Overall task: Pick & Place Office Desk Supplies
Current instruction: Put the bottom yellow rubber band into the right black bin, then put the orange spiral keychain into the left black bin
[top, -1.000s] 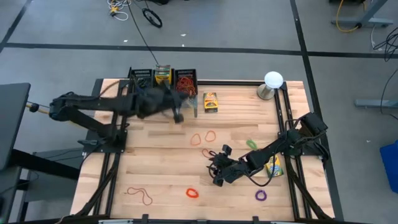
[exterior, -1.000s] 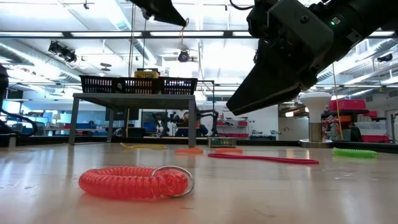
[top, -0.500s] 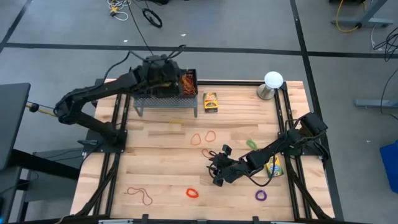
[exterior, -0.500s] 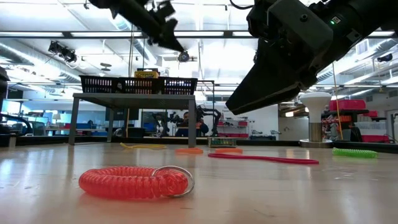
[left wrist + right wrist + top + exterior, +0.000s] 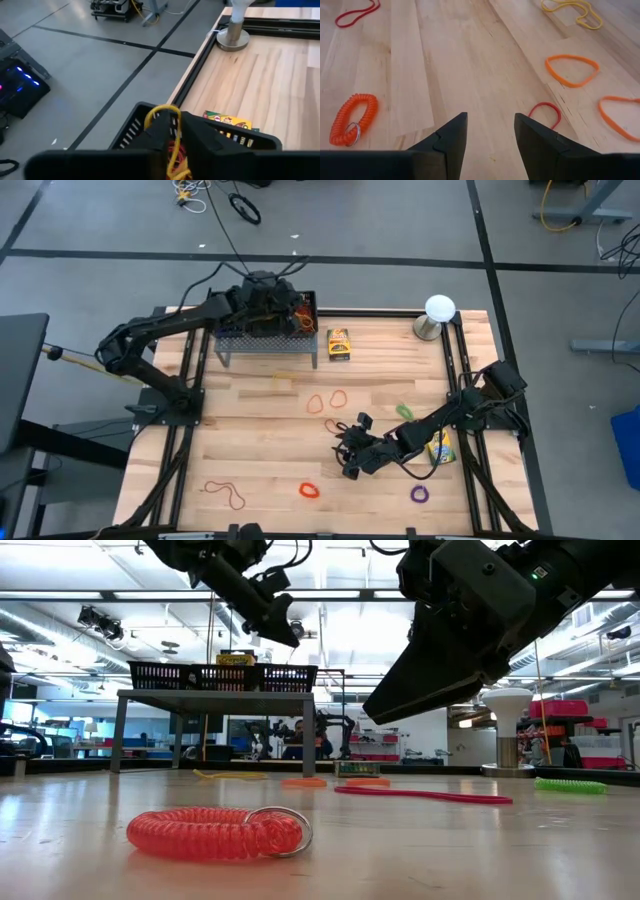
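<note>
My left gripper (image 5: pixel 170 131) hangs over the right end of the black wire basket (image 5: pixel 243 332) at the table's far edge, slightly open, with a yellow rubber band (image 5: pixel 161 111) hanging on it. Red and orange bands (image 5: pixel 298 308) lie in the basket below it. My right gripper (image 5: pixel 490 135) stands open just above the table right of centre, with a red band (image 5: pixel 546 113) lying a little ahead of its fingertips. One crayon box (image 5: pixel 339 343) lies beside the basket. Another crayon box (image 5: pixel 441 448) lies by the right arm. My left gripper has the yellow rubber band hanging loosely on its left finger. One strand (image 5: pixel 173 146) runs down through the narrow gap, and the loop's end (image 5: pixel 159 109) arches over the left fingertip. The band hangs slack down into the basket.
Loose on the wood lie orange bands (image 5: pixel 326 400), a yellow band (image 5: pixel 283 378), a green coil (image 5: pixel 403 411), a red coil with a key ring (image 5: pixel 215 832), a purple band (image 5: pixel 419 494) and a long red band (image 5: pixel 228 495). The white ball on its metal base (image 5: pixel 438 310) stands far right.
My left gripper has swung from in front of the basket toward the table's far edge and now hangs over the basket's right end, a little lower in the low view. My right gripper has kept still.
</note>
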You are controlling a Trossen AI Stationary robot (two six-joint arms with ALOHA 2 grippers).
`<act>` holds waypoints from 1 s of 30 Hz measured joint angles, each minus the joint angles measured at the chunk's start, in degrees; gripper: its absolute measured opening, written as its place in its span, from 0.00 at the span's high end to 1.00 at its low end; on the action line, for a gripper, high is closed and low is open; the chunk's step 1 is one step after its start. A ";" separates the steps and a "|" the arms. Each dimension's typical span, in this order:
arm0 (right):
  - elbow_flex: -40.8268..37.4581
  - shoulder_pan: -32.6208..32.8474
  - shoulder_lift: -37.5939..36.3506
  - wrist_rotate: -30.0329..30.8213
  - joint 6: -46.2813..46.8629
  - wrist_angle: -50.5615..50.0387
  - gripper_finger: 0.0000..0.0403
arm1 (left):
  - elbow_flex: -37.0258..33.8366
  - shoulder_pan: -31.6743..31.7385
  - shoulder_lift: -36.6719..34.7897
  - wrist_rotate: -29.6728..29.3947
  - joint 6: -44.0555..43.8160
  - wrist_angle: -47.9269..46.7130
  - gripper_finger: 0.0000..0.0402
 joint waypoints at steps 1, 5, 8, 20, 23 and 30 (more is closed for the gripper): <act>0.00 0.00 0.00 -0.01 0.00 0.00 0.57 | 0.00 0.00 -0.02 -0.15 -0.01 -0.03 0.83; 0.00 0.00 0.00 0.00 0.00 0.00 0.57 | 0.00 -0.03 -0.17 -0.32 -0.01 -0.31 0.73; 0.00 0.00 0.00 -0.01 0.01 0.00 0.57 | 0.02 -0.22 -0.62 -0.16 0.26 -0.40 0.66; 0.00 0.00 0.00 -0.02 0.00 0.00 0.57 | 0.07 -0.50 -5.90 -0.36 -0.05 -0.81 0.56; 0.00 0.00 0.00 -0.01 0.00 0.00 0.57 | 0.07 -0.50 -6.54 -0.37 0.15 -2.04 0.57; 0.00 0.00 0.00 -0.01 0.02 0.00 0.57 | 0.07 -0.97 -7.04 -0.82 3.18 -4.25 0.57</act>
